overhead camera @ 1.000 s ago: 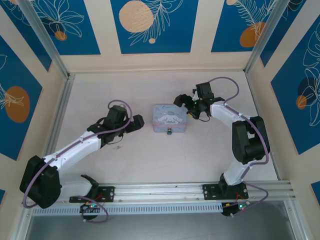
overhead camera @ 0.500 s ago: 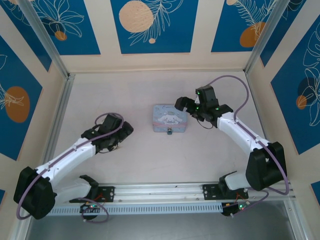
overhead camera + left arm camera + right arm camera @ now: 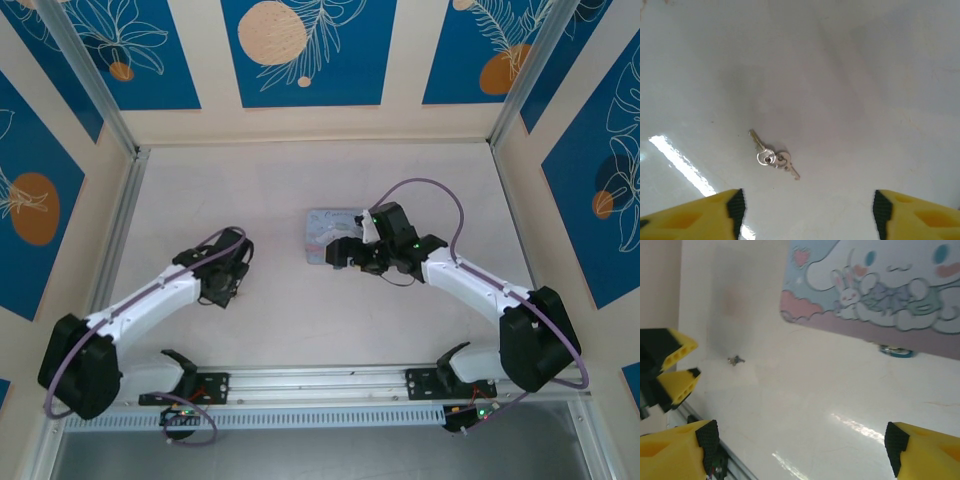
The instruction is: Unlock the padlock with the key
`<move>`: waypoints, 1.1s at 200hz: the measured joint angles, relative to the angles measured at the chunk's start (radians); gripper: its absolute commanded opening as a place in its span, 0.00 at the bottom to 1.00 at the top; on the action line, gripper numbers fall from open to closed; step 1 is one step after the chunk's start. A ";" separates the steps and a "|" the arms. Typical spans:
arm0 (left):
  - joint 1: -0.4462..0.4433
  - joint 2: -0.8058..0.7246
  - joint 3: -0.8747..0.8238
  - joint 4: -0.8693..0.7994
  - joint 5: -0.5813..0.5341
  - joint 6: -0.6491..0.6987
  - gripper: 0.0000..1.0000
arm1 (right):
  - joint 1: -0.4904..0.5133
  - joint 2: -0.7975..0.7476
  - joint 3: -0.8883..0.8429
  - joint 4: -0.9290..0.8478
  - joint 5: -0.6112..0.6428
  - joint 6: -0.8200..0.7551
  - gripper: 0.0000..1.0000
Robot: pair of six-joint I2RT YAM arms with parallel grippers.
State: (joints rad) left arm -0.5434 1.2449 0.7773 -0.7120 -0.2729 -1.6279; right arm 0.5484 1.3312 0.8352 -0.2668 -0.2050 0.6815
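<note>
Key (image 3: 772, 157) ahead of parted left fingers (image 3: 700, 215)

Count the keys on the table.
2. Joined by a ring, they lie on the table ahead of the left claw: one key points up-left, the other key down-right, in its wrist view.

My left gripper (image 3: 807, 212) hangs with jaws apart, apparently pointing straight down; my right gripper (image 3: 801, 437) is spread wide too, right arm (image 3: 470, 283) reaching leftward.

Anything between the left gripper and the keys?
No: in the left wrist view, bare table lies between the left gripper and the keys.
</note>
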 measured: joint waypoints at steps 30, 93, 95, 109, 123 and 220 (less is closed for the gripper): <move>0.000 0.104 0.003 0.012 -0.001 -0.030 0.52 | 0.003 0.000 0.000 -0.007 -0.035 -0.014 0.85; 0.009 0.136 -0.008 0.046 -0.014 -0.061 0.59 | 0.003 -0.008 0.000 -0.065 -0.062 -0.040 0.85; 0.010 0.136 -0.011 0.050 -0.013 -0.062 0.59 | 0.003 -0.007 0.000 -0.066 -0.062 -0.040 0.85; 0.024 0.139 -0.027 0.069 -0.012 -0.074 0.59 | 0.003 -0.006 0.001 -0.070 -0.062 -0.041 0.85; 0.043 0.153 -0.035 0.083 -0.007 -0.083 0.59 | 0.003 -0.003 0.009 -0.074 -0.062 -0.040 0.84; 0.126 0.266 -0.013 0.095 0.074 -0.217 0.54 | 0.005 0.040 0.066 -0.086 -0.054 -0.035 0.82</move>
State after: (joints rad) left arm -0.4179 1.5112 0.7643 -0.6167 -0.1986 -1.8454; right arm 0.5537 1.3716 0.9016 -0.3531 -0.2588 0.6460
